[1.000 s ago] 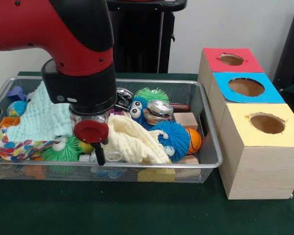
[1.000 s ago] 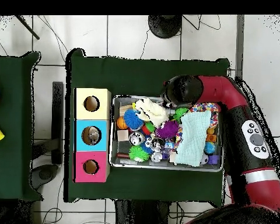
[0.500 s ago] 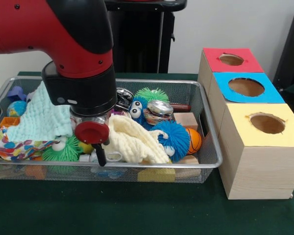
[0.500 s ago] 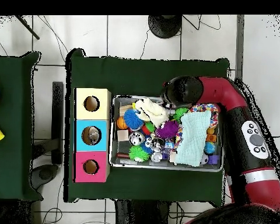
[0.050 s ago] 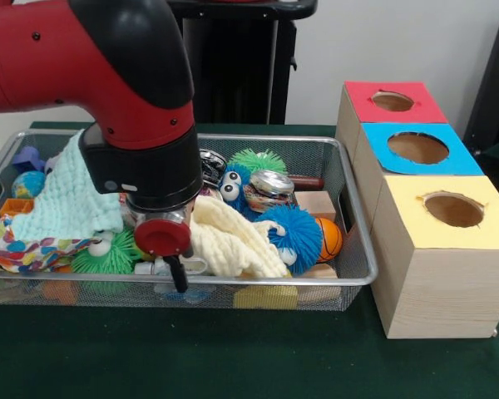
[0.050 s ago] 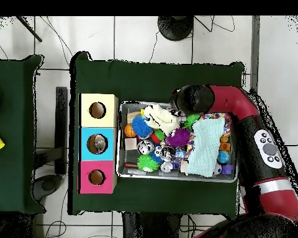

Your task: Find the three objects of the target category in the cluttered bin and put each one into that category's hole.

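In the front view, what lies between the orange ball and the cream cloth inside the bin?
A fuzzy blue ball lies between the orange ball and the cream cloth. It touches the cloth and overlaps the orange ball's edge. The front view shows this best.

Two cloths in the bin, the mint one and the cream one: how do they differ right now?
The mint cloth is pale green and lies at the picture's left in the front view, draped over a multicoloured fabric; the cream cloth is pale yellow and sits mid-bin beside the blue spiky ball. The mint one spreads fairly flat; the cream one is bunched in folds. Both look like soft textured fabric covering other items.
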Action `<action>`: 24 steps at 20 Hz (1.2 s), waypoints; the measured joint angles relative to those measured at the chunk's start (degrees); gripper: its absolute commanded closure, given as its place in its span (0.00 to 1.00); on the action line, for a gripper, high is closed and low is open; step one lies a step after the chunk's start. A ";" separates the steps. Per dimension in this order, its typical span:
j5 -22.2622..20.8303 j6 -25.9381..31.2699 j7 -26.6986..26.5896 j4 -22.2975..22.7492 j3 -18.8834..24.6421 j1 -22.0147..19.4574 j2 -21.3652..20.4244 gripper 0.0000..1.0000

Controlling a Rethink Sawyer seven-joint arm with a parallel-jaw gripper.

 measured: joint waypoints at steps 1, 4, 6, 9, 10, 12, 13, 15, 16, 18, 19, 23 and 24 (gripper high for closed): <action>0.01 -0.15 0.00 0.14 0.00 -0.01 0.08 0.00; 0.01 -0.52 0.00 0.84 0.00 0.00 0.27 0.00; 0.01 -0.58 0.00 1.24 0.01 -0.01 0.24 0.00; 0.01 -0.59 0.00 1.30 0.00 -0.01 0.14 0.00; 0.13 -1.09 0.00 1.18 0.05 0.01 0.04 1.00; 0.27 -1.11 0.00 1.24 0.01 0.00 -0.04 1.00; 0.33 -1.12 0.00 1.27 -0.01 0.00 -0.08 1.00; 0.58 -1.22 0.00 1.42 -0.12 0.01 -0.22 1.00; 0.61 -1.21 0.00 1.44 -0.12 0.01 -0.29 1.00; 0.78 -1.22 0.00 1.49 -0.12 0.00 -0.52 1.00; 0.91 -1.21 0.00 1.53 -0.12 0.00 -0.69 1.00; 1.13 -1.21 0.00 1.65 -0.12 0.00 -1.23 1.00; 1.18 -1.20 0.00 1.69 -0.12 0.00 -1.42 1.00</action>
